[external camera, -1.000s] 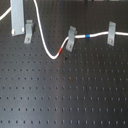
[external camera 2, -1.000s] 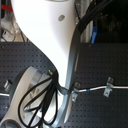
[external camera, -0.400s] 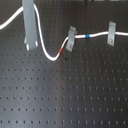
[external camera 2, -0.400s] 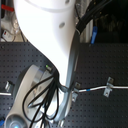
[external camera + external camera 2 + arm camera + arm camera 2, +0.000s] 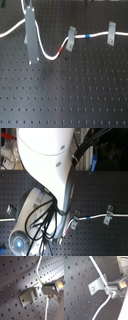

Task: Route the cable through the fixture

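Note:
The white cable (image 5: 49, 56) runs in from the first exterior view's left, dips beside my gripper (image 5: 33, 54), then rises with its red band (image 5: 61, 49) through the middle clip (image 5: 71, 38). Its blue band (image 5: 86, 36) lies before the right clip (image 5: 111, 33). The long grey finger hides the left clip in the first exterior view. In both wrist views the gripper (image 5: 46, 288) (image 5: 110, 290) is shut on the cable (image 5: 37, 273) (image 5: 97, 268) right beside that clip, the fixture (image 5: 30, 295) (image 5: 97, 285).
The black perforated board (image 5: 75, 95) carries everything. In the second exterior view the large white arm (image 5: 47, 163) with black hoses (image 5: 40, 223) covers the middle; clips (image 5: 75, 223) (image 5: 108, 216) and a third clip (image 5: 8, 210) show around it.
My gripper has come down a little toward the board with the cable, and the cable's left stretch lies lower. The middle and right clips have not moved.

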Controlling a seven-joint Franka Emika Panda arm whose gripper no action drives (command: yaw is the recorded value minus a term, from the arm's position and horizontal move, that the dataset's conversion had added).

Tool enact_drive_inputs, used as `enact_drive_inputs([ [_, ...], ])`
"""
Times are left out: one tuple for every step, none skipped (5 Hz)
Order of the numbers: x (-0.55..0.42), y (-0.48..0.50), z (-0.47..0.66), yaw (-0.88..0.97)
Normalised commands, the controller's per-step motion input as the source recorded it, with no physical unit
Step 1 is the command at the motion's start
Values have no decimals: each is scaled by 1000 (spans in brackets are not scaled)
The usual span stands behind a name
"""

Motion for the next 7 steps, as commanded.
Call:
enact_drive_inputs([
  [1, 1, 41, -200],
  [-14, -6, 0, -200],
  [-150, -74, 4, -194],
  [-302, -167, 12, -146],
  [-291, -175, 63, -140],
  [-212, -68, 83, -180],
  [-140, 26, 172, -183],
])
